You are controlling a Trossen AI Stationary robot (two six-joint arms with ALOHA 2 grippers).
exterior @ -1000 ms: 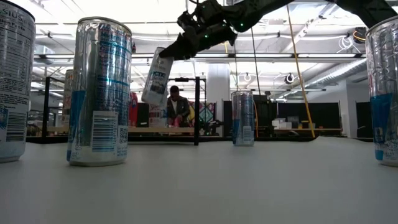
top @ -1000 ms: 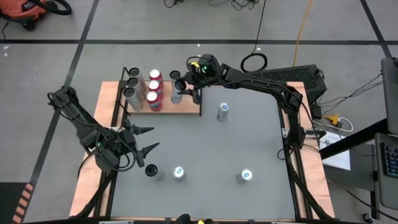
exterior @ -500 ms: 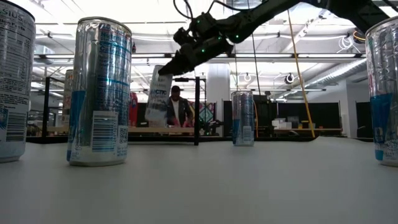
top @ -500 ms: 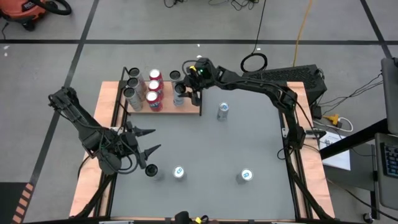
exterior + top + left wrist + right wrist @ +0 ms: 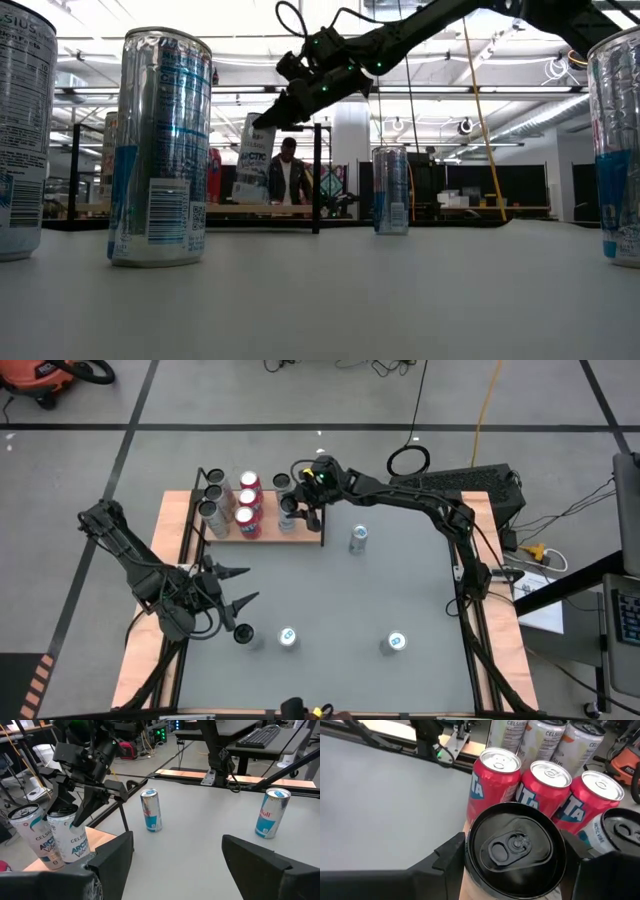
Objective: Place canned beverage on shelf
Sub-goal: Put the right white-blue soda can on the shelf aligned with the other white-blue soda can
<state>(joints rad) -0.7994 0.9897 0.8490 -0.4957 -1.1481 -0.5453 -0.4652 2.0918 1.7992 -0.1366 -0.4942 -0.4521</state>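
Right gripper [image 5: 289,506] holding a canned beverage [image 5: 512,851] upright over the shelf [image 5: 300,532].

The can is tall and slim, white-sided with teal lettering and a black top with pull tab; the right gripper's fingers pinch it on both sides at the shelf's open end, its base at or just above the board (contact cannot be told). The shelf is a light-brown wood-grain board with thin black posts, at the far left part of the grey table [image 5: 340,600]. Also on the shelf, beside the held can: three red cans [image 5: 496,780] and behind them silver cans [image 5: 547,740]. Four more cans [image 5: 358,538] stand on the table off the shelf. The left gripper [image 5: 232,585], fingers spread and empty, waits near the table's left edge, well apart from the shelf. Beyond is a workshop with desks; a person [image 5: 289,175] stands behind the shelf.
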